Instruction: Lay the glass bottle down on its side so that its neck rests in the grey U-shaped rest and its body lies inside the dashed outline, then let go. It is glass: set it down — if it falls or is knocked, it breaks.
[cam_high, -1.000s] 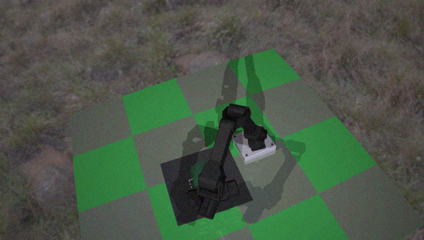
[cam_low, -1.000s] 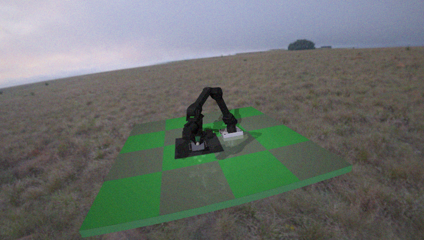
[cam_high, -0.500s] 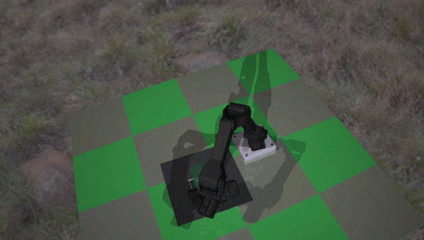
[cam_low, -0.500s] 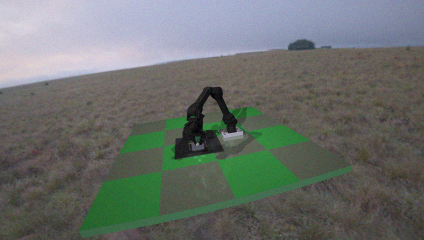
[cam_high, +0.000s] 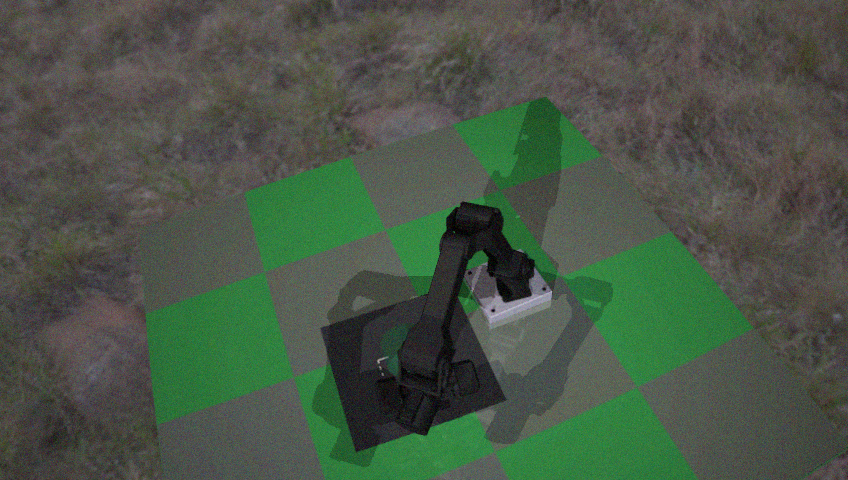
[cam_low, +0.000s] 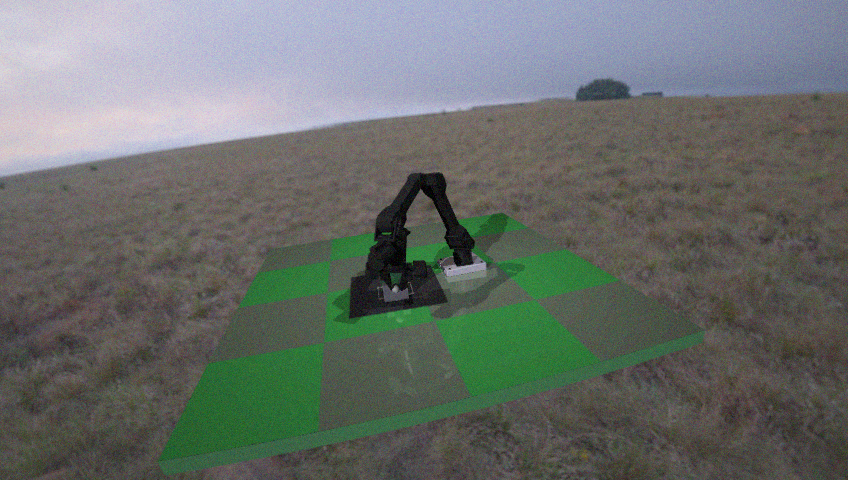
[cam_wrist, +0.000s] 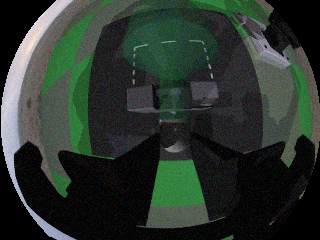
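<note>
Step in hand, as judged: final lowering and seating of the glass bottle (cam_high: 393, 340) (cam_low: 395, 288) (cam_wrist: 171, 50), before release. The gripper (cam_high: 423, 389) (cam_low: 396, 281) (cam_wrist: 175, 138) was clamped on the neck near its mouth, the jaws partly closed, with one finger on each side of the glass. No release had been made.

The bottle lay lengthwise ahead of the jaws, its pale mouth between the fingertips and its green body on the far side. Just beyond the fingertips, the neck passed between the two uprights of the grey U-shaped rest (cam_low: 395, 296) (cam_wrist: 140, 97). Whether it bore on the bottom of the U could not be told.

Farther out from the jaws, the body overlapped the dashed outline (cam_high: 379, 361) (cam_low: 411, 289) (cam_wrist: 134, 65) on the dark mat (cam_high: 339, 342) (cam_low: 361, 304) (cam_wrist: 110, 60). In the wrist view it spread past the outline at the sides and far end; its height above the mat could not be read.

Next move, as judged: confirm support at body and neck, complete any remaining descent slowly, then part the jaws evenly. CAUTION: early opening could drop the glass; uneven opening or a sideways retreat could knock the neck against an upright.
</note>
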